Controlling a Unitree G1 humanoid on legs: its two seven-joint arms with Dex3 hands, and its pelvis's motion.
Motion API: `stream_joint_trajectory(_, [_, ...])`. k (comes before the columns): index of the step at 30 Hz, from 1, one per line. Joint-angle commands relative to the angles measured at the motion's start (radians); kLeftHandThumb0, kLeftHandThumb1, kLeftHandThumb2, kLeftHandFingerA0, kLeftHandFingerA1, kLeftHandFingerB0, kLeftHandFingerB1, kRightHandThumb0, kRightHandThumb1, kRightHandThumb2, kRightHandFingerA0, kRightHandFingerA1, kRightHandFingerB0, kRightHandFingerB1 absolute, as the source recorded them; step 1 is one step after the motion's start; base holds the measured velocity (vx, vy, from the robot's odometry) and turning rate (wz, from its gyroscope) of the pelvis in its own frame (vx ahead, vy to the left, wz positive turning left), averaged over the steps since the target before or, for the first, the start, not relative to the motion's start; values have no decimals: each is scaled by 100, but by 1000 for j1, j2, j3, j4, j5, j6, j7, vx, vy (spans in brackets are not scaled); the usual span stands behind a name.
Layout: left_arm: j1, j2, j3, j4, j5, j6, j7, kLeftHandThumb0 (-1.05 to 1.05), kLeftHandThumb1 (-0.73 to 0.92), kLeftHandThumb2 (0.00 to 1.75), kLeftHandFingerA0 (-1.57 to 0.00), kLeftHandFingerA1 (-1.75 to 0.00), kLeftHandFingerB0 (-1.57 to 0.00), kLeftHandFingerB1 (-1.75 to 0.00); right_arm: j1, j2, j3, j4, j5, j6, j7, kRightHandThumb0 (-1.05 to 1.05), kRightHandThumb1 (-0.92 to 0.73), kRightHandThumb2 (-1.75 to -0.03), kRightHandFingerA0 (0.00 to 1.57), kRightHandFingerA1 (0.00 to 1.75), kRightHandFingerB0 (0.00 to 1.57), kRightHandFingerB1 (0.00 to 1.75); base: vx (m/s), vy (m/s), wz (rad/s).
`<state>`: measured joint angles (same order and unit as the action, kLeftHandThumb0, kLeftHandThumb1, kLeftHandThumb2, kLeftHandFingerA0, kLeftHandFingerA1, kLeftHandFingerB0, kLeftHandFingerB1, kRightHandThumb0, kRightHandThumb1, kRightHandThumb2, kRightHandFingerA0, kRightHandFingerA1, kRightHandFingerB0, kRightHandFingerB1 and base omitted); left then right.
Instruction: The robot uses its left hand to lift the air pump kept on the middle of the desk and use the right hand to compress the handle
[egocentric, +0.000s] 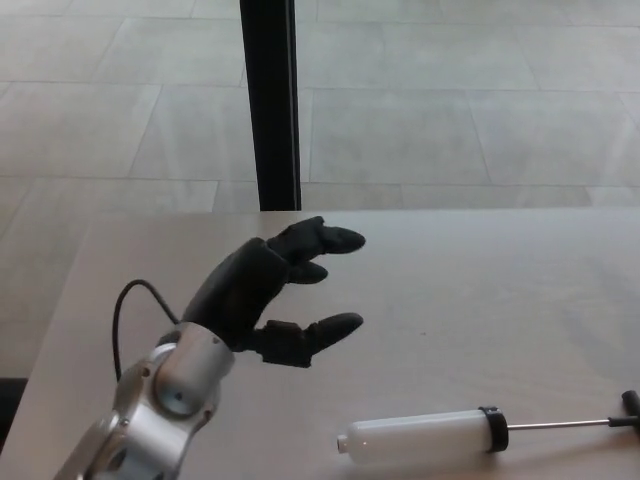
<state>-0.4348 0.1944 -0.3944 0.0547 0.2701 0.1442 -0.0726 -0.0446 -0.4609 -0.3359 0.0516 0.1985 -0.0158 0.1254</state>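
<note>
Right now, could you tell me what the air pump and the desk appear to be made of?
The air pump looks like a milky, translucent plastic barrel with a black collar, a thin shiny rod, probably metal, and a dark handle. The desk looks like pale laminate or wood, matte with faint grain.

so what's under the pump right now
Only the bare desk; the air pump lies flat on it. The left hand is open, apart from it. The handle's end is cut off.

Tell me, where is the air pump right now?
The air pump lies flat on the desk near its front edge, lower right in the head view, right of the open left hand.
</note>
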Motion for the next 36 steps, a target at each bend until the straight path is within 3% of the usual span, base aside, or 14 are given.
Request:
stream_joint_trajectory(1, [-97, 72, -165, -43, 334, 234, -99, -83, 57, 99, -30, -63, -30, -53, -32, 26, 30, -63, -23, 81, -28, -70, -76, -115, 36, 62, 18, 48, 0, 0, 0])
stream_joint_trajectory(6, [-123, 98, -219, -58, 404, 271, -135, -89, 60, 101, -22, -59, -29, -52, -50, 33, 27, -53, -21, 86, -43, -69, -92, -69, 40, 51, 35, 39, 0, 0, 0])
stream_joint_trajectory(7, [-131, 108, -243, -66, 436, 291, -167, -89, 76, 63, -19, -55, -27, -38, -56, 35, 28, -51, -23, 85, -46, -67, -92, -69, 43, 53, 38, 41, 0, 0, 0])
stream_joint_trajectory(10, [-159, 148, -338, -84, 578, 336, -266, -92, 61, 99, -15, -57, -19, -46, -69, 33, 28, -46, -24, 84, -46, -63, -73, -114, 43, 65, 24, 50, 0, 0, 0])
stream_joint_trajectory(11, [-156, 149, -345, -87, 586, 337, -263, -94, 78, 64, -13, -53, -26, -36, -72, 32, 27, -48, -22, 91, -46, -71, -92, -67, 44, 52, 40, 40, 0, 0, 0])
stream_joint_trajectory(13, [-156, 153, -361, -93, 610, 353, -277, -95, 79, 65, -10, -52, -25, -35, -85, 28, 26, -52, -26, 103, -49, -71, -91, -67, 45, 52, 41, 40, 0, 0, 0])
stream_joint_trajectory(14, [-158, 159, -376, -112, 624, 381, -329, -102, 68, 108, -5, -44, -16, -46, -90, 30, 23, -59, -19, 115, -53, -70, -91, -67, 45, 52, 42, 41, 0, 0, 0])
stream_joint_trajectory(18, [-151, 165, -399, -154, 646, 414, -385, -105, 70, 114, -4, -28, -11, -31, -106, 35, 11, -61, -13, 132, -65, -69, -91, -67, 45, 50, 43, 40, 0, 0, 0])
stream_joint_trajectory(20, [-144, 163, -413, -180, 647, 443, -425, -105, 87, 68, 0, -36, -8, -30, -116, 35, 9, -56, -17, 142, -74, -69, -91, -67, 46, 49, 44, 40, 0, 0, 0])
stream_joint_trajectory(21, [-134, 160, -419, -190, 655, 449, -428, -100, 66, 115, 0, -24, -13, -25, -124, 32, 11, -48, -22, 138, -74, -68, -91, -67, 46, 50, 43, 40, 0, 0, 0])
stream_joint_trajectory(24, [-91, 136, -426, -233, 634, 513, -448, -101, 65, 114, 0, -21, -6, -11, -140, 37, 12, -40, -21, 143, -75, -70, -91, -67, 46, 51, 42, 40, 0, 0, 0])
stream_joint_trajectory(25, [-72, 118, -436, -243, 633, 545, -451, -100, 68, 114, 0, -22, -11, -10, -150, 37, 12, -34, -21, 147, -77, -73, -71, -105, 42, 61, 38, 53, 0, 0, 0])
stream_joint_trajectory(26, [-58, 107, -436, -249, 633, 559, -440, -102, 70, 115, 0, -22, -13, -10, -153, 36, 12, -30, -22, 147, -74, -72, -91, -66, 48, 53, 43, 40, 0, 0, 0])
stream_joint_trajectory(36, [136, -93, -382, -278, 546, 656, -238, -105, 77, 119, 0, -37, 0, -5, -186, 39, 24, 1, -38, 138, -66, -70, -89, -67, 47, 54, 43, 42, 0, 0, 0])
